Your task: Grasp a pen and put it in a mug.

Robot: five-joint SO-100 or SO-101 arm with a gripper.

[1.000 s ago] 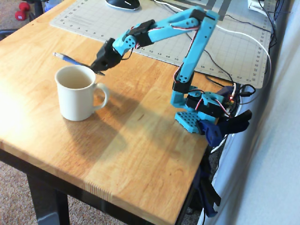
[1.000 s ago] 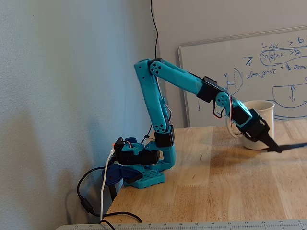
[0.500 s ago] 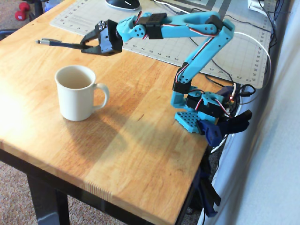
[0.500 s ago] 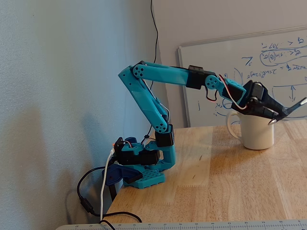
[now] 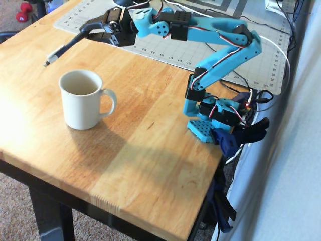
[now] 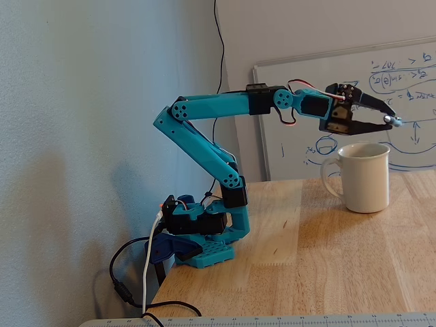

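The cream-white mug (image 5: pixel 80 100) stands upright on the wooden table (image 5: pixel 150 150), handle to the right in the overhead view; it also shows in the fixed view (image 6: pixel 366 178). My gripper (image 5: pixel 86 32) is shut on the dark pen (image 5: pixel 62 49) and holds it in the air beyond the mug. The pen slants out of the fingers, its silvery tip toward the table's left edge. In the fixed view the gripper (image 6: pixel 383 114) hovers above the mug's rim, and only the pen's silvery end (image 6: pixel 394 121) shows.
A grey cutting mat (image 5: pixel 210 55) covers the far part of the table. The blue arm base (image 5: pixel 213 118) is clamped at the right edge with cables beside it. A whiteboard (image 6: pixel 327 88) leans behind the mug. Red dumbbells (image 5: pixel 22 11) lie on the floor.
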